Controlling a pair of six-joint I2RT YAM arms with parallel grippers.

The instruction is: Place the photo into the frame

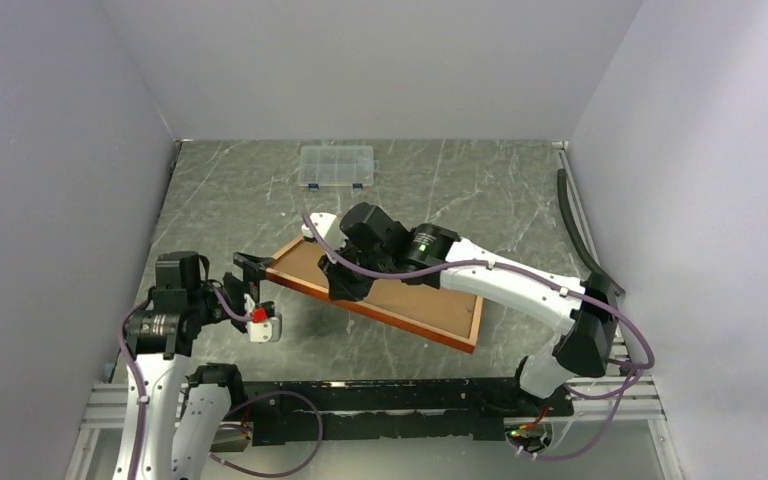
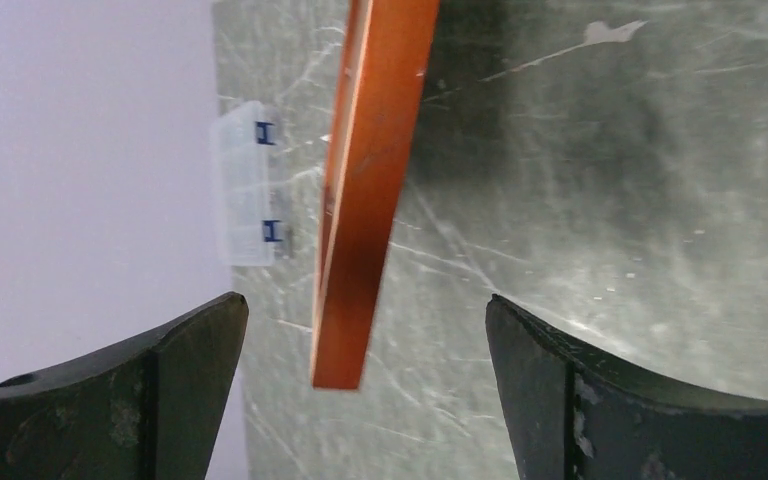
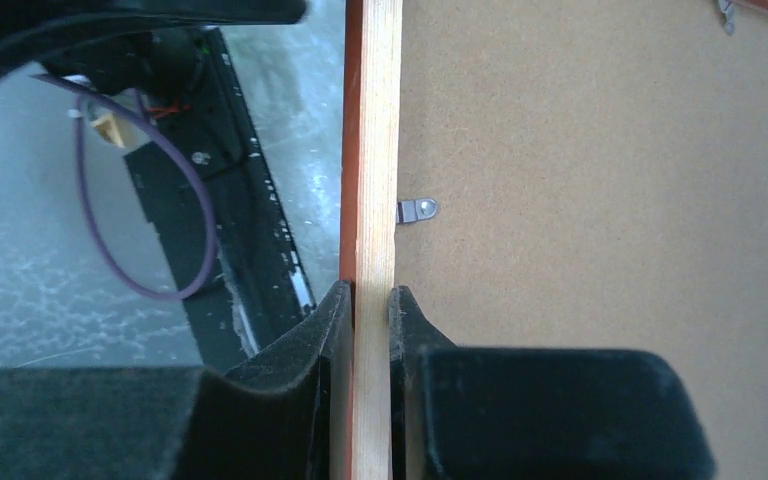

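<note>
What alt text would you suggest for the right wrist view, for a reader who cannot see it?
The right arm's fingers pinch the frame by its pale wooden rail, running straight up the picture. Right of it: brown backing board with a metal clip; left: grey table and a purple cable.

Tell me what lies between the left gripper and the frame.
Nothing. The left wrist view shows only a bare stretch of table between the open left gripper and the frame, whose corner hangs raised just ahead of it.
</note>
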